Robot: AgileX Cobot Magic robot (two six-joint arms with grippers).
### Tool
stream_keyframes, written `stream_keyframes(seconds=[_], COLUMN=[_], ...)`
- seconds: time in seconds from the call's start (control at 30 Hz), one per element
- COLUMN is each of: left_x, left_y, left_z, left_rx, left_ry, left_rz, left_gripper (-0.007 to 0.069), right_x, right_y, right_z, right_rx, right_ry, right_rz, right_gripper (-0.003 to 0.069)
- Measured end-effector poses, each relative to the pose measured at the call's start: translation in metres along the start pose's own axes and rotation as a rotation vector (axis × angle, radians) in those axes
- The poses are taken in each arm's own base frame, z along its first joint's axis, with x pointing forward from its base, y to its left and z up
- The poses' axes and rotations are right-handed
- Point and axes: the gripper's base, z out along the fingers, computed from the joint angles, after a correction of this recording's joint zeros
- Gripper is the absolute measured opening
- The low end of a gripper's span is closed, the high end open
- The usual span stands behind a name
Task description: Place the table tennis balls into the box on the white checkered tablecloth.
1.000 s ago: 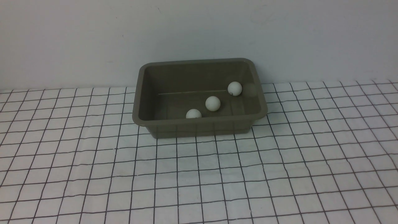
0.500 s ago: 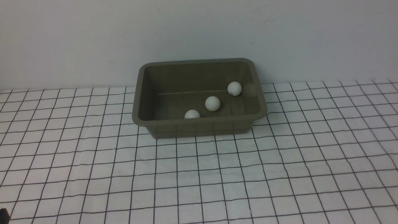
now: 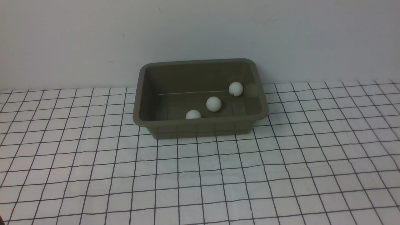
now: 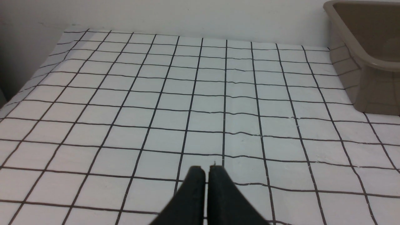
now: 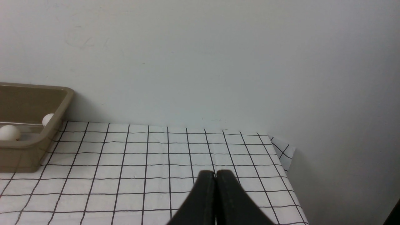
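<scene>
The olive-grey box stands at the back middle of the white checkered tablecloth, close to the wall. Three white table tennis balls lie inside it: one at the back right, one in the middle, one half hidden behind the front wall. In the left wrist view my left gripper is shut and empty over bare cloth, with the box off to one side. My right gripper is shut and empty above the cloth's right end; the box and two balls show in its view.
A plain pale wall rises right behind the box. In the right wrist view the cloth ends at a table edge with a folded corner. Only a sliver of my left arm shows in the front view.
The ball nearest the box's front wall has shifted slightly left and sunk lower behind the rim. A dark tip that showed at the lower left corner half a second ago has nearly left the view.
</scene>
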Motion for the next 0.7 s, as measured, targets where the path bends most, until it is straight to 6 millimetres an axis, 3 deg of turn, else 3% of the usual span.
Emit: stream_keyframes(seconds=[0.57,0.7], left_x=[0.0,0.0001], left_y=[0.0,0.0], left_z=[0.0,0.0], left_rx=[0.0,0.0], left_ry=[0.0,0.001], left_rz=[0.001,0.001], left_gripper=[-0.0004,-0.0004], right_x=[0.0,-0.0021], right_y=[0.0001,0.0049], right_z=[0.0,-0.0031], right_rx=[-0.001,0.021], right_ry=[0.0,-0.018], right_rz=[0.004,0.096], right_gripper=[-0.0018,-0.0018])
